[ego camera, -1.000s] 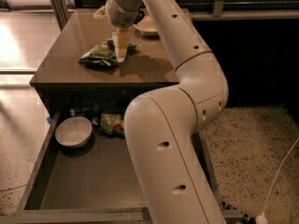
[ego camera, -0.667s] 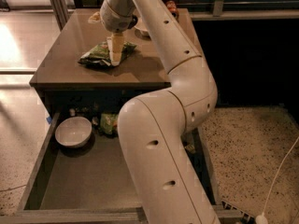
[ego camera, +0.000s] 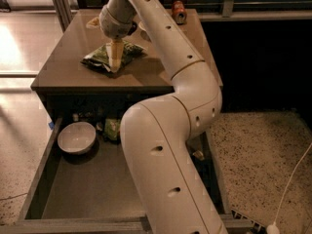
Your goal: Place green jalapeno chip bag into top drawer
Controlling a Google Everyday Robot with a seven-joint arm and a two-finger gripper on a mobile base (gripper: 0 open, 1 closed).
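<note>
green jalapeno chip bag (ego camera: 99,60) lies on table (ego camera: 68,79), under the open tool (ego camera: 115,69).

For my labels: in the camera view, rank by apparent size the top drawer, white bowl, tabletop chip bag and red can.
1. top drawer
2. green jalapeno chip bag, partly covered by the gripper resting on it
3. white bowl, narrower than the bag although nearer the camera
4. red can, farthest away
</note>
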